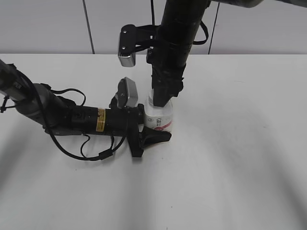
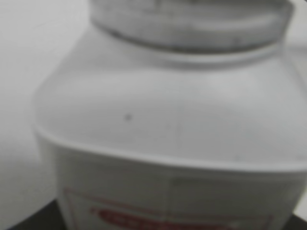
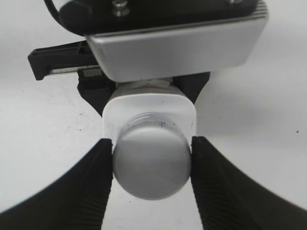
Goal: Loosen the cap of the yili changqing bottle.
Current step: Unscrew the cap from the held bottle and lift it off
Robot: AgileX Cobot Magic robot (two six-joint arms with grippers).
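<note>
currently the small white squarish plastic bottle with the pink-red label (image 1: pixel 159 116) stands upright on the white table (image 1: pixel 240 143), and everything else sits relative to it. left gripper (image 1: pixel 154 125) comes in low from the bottle's left, lying almost flat on the table, its black fingers (image 1: pixel 152 137) clamped around the bottle's lower body. left wrist view is filled by the bottle's shoulder and label top (image 2: pixel 163 143), blurred, so only the black fingertips are visible there, at the bottom corners. right gripper (image 3: pixel 151 163) drops straight down over the bottle's top. right wrist view shows its two black ribbed pads (image 3: pixel 98 177) pressed against opposite sides of the small round white plastic screw cap (image 3: pixel 151 165), jaws narrowed to cap width and holding it. cap sits on the bottle's neck; whether it is tight or loose cannot be told. silver camera housing of the left arm (image 3: pixel 177 45) lies just behind the bottle in that view.
</note>
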